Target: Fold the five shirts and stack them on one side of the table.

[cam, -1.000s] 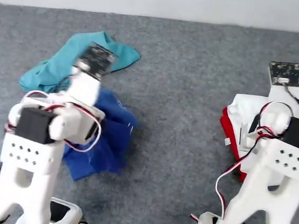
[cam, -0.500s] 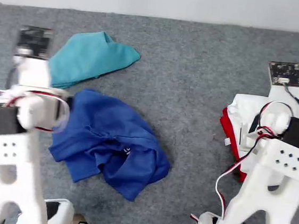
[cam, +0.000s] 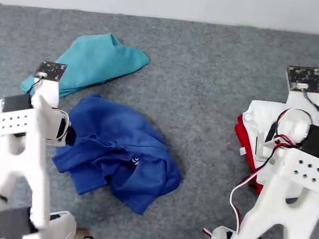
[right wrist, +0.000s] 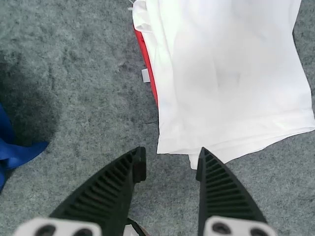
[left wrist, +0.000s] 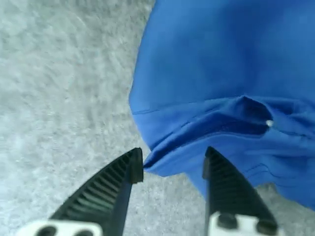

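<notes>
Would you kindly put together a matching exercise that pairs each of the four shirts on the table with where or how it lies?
Things:
1. blue shirt
2. teal shirt
3. white shirt
4. red shirt

Places and states:
A. folded, on top of a pile
B. under another shirt, one edge peeking out
C. rumpled, just ahead of the open left hand
D. farthest back on the table, on the left arm's side

Pairs: 1-C, 2-D, 3-A, 4-B

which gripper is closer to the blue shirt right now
Left. The left gripper hovers over the edge of the blue shirt. The right gripper is across the table, above the folded white shirt.
</notes>
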